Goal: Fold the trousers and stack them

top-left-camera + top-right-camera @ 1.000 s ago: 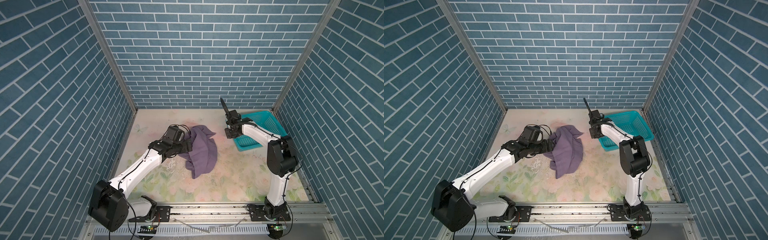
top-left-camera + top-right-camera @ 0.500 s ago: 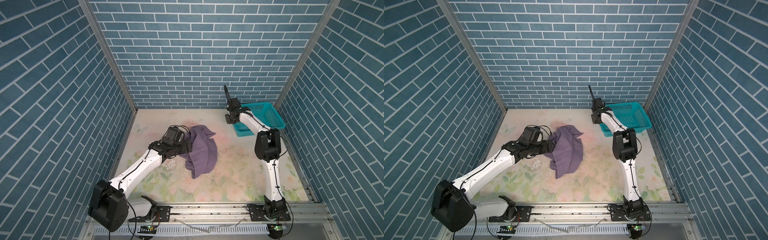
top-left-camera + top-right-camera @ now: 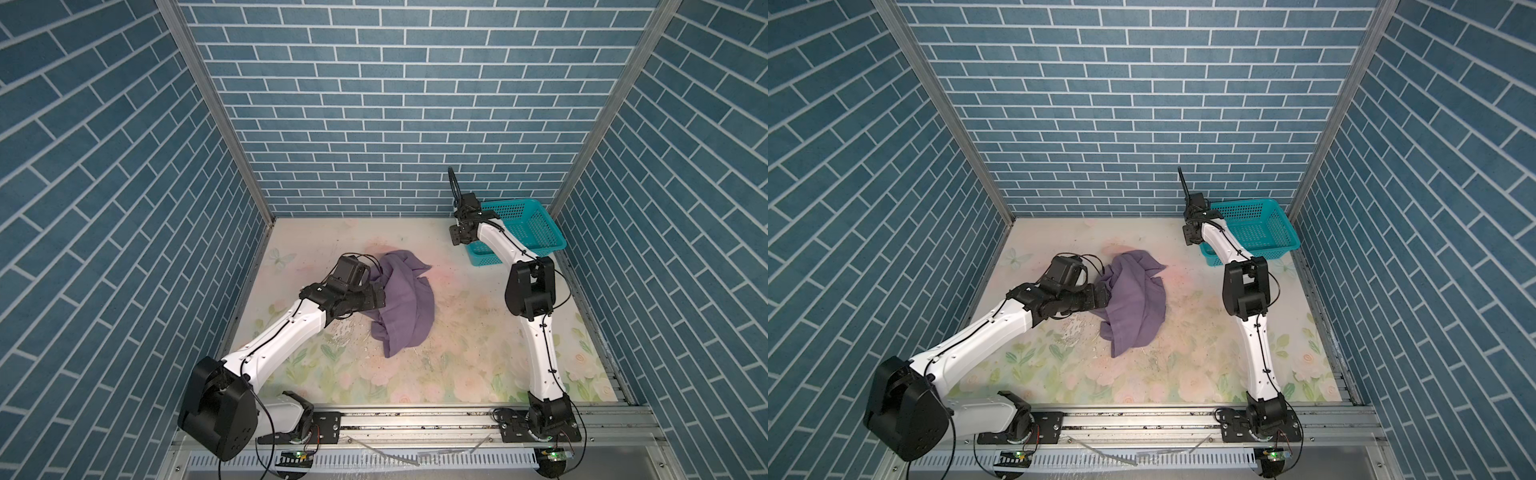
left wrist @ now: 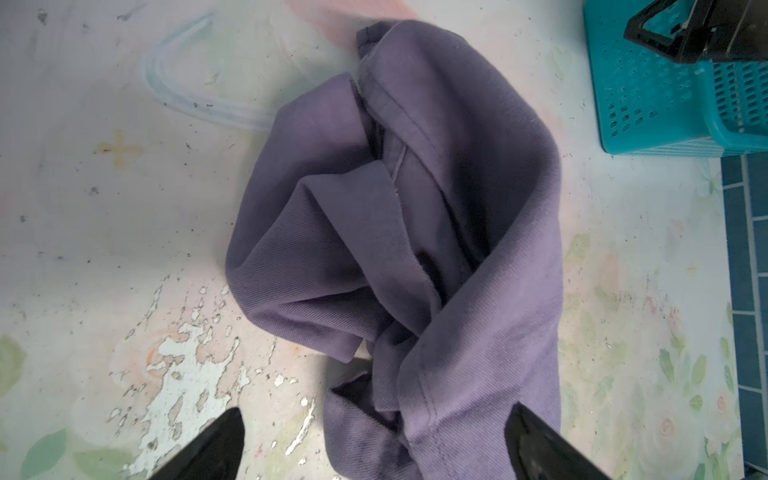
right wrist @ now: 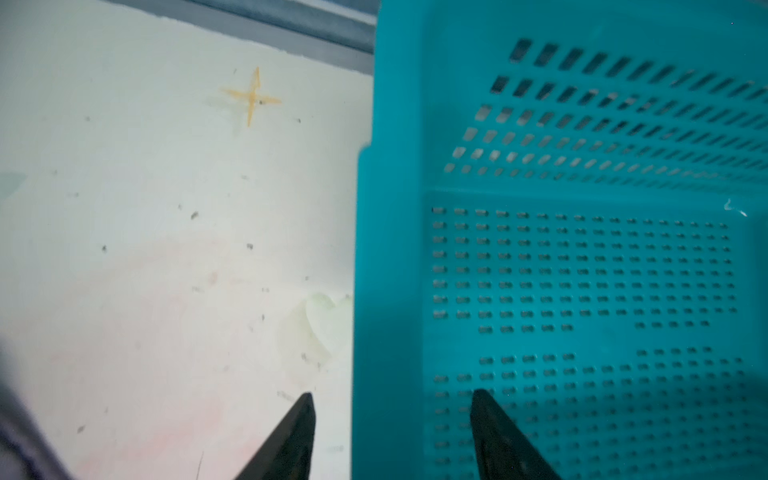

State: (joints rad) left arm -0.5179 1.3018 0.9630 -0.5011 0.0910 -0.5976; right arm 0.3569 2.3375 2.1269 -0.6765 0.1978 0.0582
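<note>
Right wrist view: right pincer (image 5: 391,395) jaws now parted astride basket (image 5: 395,249) rim, basket released farther back. Left pincer (image 4: 376,409) wide apart at crumpled trousers (image 4: 415,216); folding unstarted.

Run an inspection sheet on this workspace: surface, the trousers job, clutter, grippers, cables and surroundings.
Surface: floral tabletop, speckled with dirt, paint chipped beside the trousers.
Job's things: purple trousers in a crumpled heap, not folded.
Clutter: teal basket in the far right corner; nothing seen inside it.
Grippers: left gripper open wide, hovering above the trousers; right gripper open, astride the basket's wall.
Cables: black cable loops at the left wrist; another runs along the right arm.
Surroundings: blue brick-pattern walls on three sides, metal rail in front.
</note>
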